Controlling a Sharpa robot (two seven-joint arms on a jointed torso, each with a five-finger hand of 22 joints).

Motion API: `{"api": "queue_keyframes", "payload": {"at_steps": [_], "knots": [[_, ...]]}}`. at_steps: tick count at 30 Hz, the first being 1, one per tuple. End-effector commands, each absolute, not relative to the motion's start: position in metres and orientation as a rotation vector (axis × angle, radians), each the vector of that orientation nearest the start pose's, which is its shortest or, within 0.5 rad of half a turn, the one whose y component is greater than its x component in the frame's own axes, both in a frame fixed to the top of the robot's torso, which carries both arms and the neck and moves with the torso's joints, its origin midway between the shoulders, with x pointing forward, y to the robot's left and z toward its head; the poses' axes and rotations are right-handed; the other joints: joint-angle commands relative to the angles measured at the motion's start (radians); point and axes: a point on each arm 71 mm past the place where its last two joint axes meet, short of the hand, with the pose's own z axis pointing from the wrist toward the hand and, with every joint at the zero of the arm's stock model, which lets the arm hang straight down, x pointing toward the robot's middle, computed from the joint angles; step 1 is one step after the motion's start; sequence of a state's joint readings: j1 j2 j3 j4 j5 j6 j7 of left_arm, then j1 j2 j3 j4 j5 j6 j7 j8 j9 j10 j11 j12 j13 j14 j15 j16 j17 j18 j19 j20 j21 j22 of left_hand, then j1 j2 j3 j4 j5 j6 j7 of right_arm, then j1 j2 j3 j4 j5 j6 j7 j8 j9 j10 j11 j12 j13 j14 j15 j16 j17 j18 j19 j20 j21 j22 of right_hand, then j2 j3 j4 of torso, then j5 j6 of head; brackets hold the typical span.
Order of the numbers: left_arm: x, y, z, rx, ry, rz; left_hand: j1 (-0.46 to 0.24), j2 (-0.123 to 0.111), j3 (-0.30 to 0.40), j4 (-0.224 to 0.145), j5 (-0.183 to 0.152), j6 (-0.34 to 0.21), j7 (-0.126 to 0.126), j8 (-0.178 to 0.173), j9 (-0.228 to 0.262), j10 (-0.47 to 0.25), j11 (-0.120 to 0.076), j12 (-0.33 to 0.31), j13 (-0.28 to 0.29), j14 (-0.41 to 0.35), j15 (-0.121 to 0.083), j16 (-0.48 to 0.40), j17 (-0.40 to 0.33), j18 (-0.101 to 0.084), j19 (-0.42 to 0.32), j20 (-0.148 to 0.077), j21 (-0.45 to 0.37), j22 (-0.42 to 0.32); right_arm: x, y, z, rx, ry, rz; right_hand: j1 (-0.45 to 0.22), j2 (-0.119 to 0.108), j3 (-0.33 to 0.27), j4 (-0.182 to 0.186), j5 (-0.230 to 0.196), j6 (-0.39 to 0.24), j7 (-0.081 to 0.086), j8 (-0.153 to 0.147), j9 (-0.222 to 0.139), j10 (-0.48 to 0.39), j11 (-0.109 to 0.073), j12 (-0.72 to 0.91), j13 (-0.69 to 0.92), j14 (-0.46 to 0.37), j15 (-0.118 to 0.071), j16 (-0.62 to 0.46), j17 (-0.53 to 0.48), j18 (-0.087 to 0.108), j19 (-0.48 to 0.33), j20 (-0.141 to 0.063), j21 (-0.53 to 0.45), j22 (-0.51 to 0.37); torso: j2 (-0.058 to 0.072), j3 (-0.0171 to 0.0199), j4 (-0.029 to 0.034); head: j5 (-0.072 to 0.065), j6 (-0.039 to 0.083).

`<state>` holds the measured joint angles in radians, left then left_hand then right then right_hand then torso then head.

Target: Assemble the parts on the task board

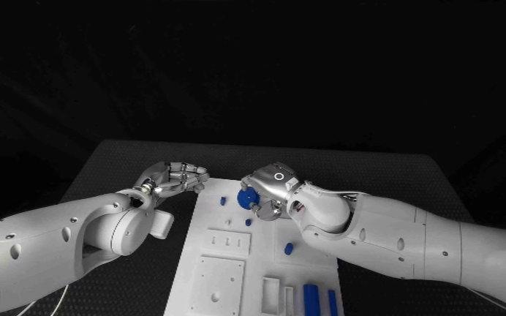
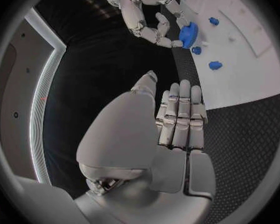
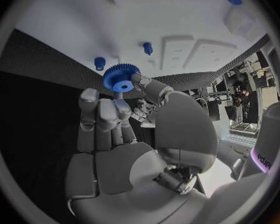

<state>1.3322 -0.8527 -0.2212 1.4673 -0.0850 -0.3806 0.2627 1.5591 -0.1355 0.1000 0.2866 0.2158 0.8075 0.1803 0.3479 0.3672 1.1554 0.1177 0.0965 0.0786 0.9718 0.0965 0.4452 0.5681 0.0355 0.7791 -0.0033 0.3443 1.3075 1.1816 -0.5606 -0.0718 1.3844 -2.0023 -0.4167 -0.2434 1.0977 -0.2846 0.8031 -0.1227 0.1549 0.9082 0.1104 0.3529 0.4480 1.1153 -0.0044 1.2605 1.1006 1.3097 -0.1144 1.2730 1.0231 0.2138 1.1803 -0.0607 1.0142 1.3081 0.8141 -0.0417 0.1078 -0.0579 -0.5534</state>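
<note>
The right hand [image 1: 271, 193] pinches a blue toothed plastic gear [image 3: 122, 77] between thumb and fingertips, just above the far end of the white rectangular task board [image 1: 248, 272] on the black table [image 1: 401, 173]. Small blue pegs [image 1: 289, 247] stand on the board. The left hand [image 1: 174, 179] hovers beside it, fingers curled, holding nothing.

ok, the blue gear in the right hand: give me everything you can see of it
The blue gear is a round toothed wheel with a raised central hub, matte and plastic-looking. The right hand pinches it between fingertips, lifted above the far end of the white task board, not seated on anything. In the right wrist view its hub faces the camera, and two small blue pegs stand on the board beyond it. The left hand is beside the board and does not touch it.
</note>
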Motion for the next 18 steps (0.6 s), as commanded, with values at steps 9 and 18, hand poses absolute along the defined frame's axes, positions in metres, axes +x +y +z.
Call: {"api": "queue_keyframes", "payload": {"at_steps": [9,18], "knots": [[0.501,0.235,-0.188,-1.031,1.572,-1.269,0.006,0.000,0.000,0.001,0.004,-0.005,0.000,-0.005,-0.001,-0.004,-0.002,-0.005,-0.001,-0.003,0.003,-0.004,0.002,0.013,-0.008,0.002,0.007,0.020,0.496,-0.078,-0.206,-0.616,1.351,0.445,0.003,-0.010,-0.003,0.005,-0.009,0.128,-0.016,-0.006,-0.001,-0.014,-0.011,-0.008,-0.006,0.000,-0.006,-0.005,0.001,0.048,-0.001,-0.005,0.005,0.002,0.000,-0.0009,0.0023,0.004,-0.002],[0.502,0.233,-0.188,-1.029,1.573,-1.270,0.006,0.000,0.000,0.001,0.004,-0.005,0.000,-0.005,-0.001,-0.004,-0.002,-0.005,-0.001,-0.003,0.003,-0.004,0.002,0.013,-0.008,0.002,0.007,0.020,0.499,-0.075,-0.213,-0.634,1.355,0.437,0.004,-0.010,-0.002,0.005,-0.010,0.127,-0.016,-0.006,-0.001,-0.015,-0.011,-0.009,-0.007,0.000,-0.006,-0.005,0.001,0.048,-0.001,-0.005,0.004,0.002,0.000,0.0002,0.0009,0.009,-0.004]]}}
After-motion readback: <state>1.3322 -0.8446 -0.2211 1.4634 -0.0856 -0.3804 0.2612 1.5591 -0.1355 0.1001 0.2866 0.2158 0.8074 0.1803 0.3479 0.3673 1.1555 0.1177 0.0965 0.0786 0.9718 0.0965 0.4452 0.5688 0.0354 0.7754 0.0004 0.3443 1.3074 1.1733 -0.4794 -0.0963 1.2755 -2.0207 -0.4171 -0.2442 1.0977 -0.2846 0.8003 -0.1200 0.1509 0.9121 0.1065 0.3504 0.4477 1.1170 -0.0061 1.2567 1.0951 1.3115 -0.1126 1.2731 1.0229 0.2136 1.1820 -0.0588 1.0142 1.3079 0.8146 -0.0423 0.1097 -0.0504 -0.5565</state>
